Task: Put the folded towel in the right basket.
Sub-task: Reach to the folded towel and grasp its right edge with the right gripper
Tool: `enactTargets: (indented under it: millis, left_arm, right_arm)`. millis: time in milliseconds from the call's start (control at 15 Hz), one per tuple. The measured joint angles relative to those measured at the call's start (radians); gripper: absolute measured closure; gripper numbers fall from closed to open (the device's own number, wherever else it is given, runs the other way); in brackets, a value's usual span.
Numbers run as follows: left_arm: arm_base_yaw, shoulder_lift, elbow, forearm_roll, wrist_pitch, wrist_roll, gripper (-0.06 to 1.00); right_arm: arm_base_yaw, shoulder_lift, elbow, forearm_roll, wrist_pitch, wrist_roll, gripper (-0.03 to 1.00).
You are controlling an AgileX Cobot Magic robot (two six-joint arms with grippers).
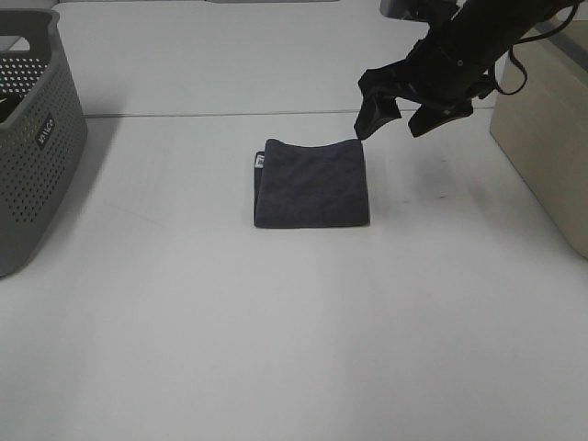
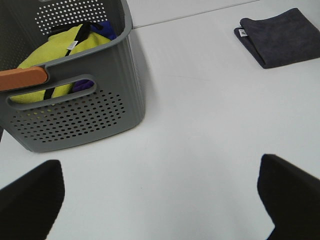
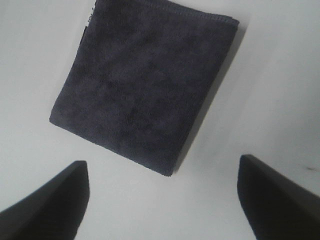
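The folded towel [image 1: 312,182] is seen lying flat on the white desk [image 1: 276,349], dark grey, with a small white tag at one edge. The right end effector [image 1: 397,121] is held raised above the desk with its fingers spread wide and nothing between them; the towel is placed just below and beside it, toward the other arm's side, and is not touched. In the right wrist view the towel [image 3: 145,85] is framed ahead of the spread end effector [image 3: 161,162], its nearest corner lying between the two fingertips. The right basket [image 1: 551,138], beige and solid-walled, is found on the outer side of the right end effector, near it; its inside cannot be seen. The left end effector [image 2: 160,162] is likewise held apart and empty above bare desk. A grey perforated basket [image 2: 85,115] is set close ahead of it, filled with yellow-green cloth [image 2: 60,50] and some blue-purple fabric, while the towel [image 2: 280,37] is seen well beyond it, apart from that basket.
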Motion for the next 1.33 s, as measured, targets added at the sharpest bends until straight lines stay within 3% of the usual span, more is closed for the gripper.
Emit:
enactTargets:
  millis: [267,600,933,1333]
  left_arm:
    - [0.000,0.000,0.000,0.000,0.000,0.000,-0.04]
    - [0.000,0.000,0.000,0.000,0.000,0.000,-0.04]
    - [0.000,0.000,0.000,0.000,0.000,0.000,-0.04]
    - [0.000,0.000,0.000,0.000,0.000,0.000,-0.04]
  right_arm:
    - [0.000,0.184,-0.209,0.020,0.161,0.003,0.21]
    - [0.000,0.382,-0.409,0.051,0.248,0.003,0.21]
    - [-0.046,0.460,-0.453,0.157,0.252,0.004,0.25]
    - [-0.051,0.463,-0.453,0.145,0.186,0.004,0.28]
